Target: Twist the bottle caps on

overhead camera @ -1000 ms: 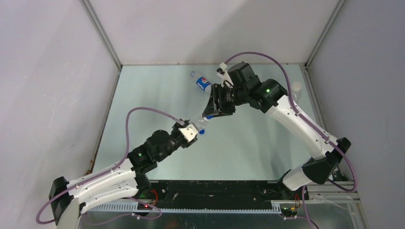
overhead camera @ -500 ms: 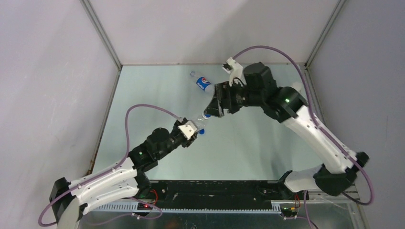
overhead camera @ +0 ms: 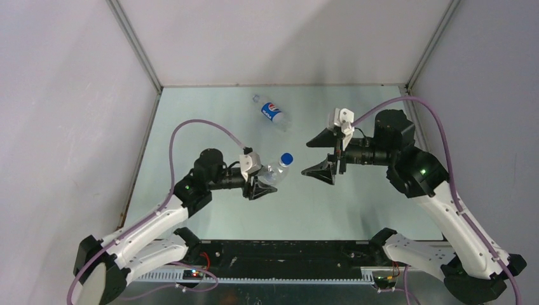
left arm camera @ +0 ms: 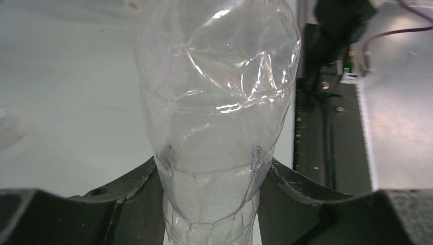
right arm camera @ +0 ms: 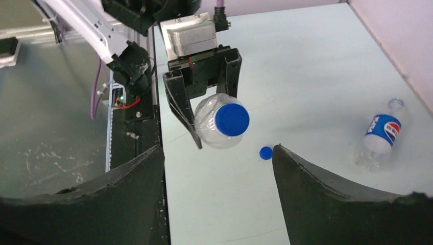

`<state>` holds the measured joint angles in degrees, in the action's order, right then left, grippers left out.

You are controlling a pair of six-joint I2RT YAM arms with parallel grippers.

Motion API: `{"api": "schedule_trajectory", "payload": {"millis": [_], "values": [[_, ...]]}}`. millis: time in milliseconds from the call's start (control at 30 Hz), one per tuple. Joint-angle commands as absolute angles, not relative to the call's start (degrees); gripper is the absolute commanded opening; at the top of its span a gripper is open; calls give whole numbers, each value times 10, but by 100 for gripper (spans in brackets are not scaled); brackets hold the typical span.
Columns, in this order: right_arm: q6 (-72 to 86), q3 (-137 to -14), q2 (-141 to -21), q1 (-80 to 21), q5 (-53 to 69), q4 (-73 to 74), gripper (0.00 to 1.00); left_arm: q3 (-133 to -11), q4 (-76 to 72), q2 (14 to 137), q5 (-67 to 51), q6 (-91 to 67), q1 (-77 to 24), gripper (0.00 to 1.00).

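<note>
The left gripper (overhead camera: pixel 260 184) is pinching the clear bottle (overhead camera: pixel 274 170) by its body, its blue cap (overhead camera: pixel 286 158) pointing at the right gripper (overhead camera: pixel 318 154), which is gaping wide, empty. A loose cap (right arm camera: pixel 265 152) and the Pepsi bottle (overhead camera: pixel 272 113) are lying on the table (overhead camera: pixel 356 203).

Left claw (overhead camera: pixel 262 181) clenched, right claw (overhead camera: pixel 307 157) spread wide.

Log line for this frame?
left gripper: shut on plain clear plastic bottle, blue round cap on | right gripper: open | Pepsi-labelled bottle: lying flat | loose blue cap: on table
</note>
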<state>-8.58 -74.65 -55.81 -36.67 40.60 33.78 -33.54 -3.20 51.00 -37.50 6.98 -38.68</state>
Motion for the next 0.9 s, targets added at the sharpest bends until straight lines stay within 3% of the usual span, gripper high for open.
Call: {"api": "schedule_trajectory", "payload": {"millis": [0, 567, 867], "values": [[-183, -740, -573, -354, 488, 316, 78, -385, -31, 534, -518, 64, -383, 0], [-201, -764, -631, -343, 587, 302, 58, -430, 9, 565, -548, 86, -384, 0], [-192, -785, -658, -343, 608, 309, 42, -435, 10, 565, -541, 89, -386, 0]]}}
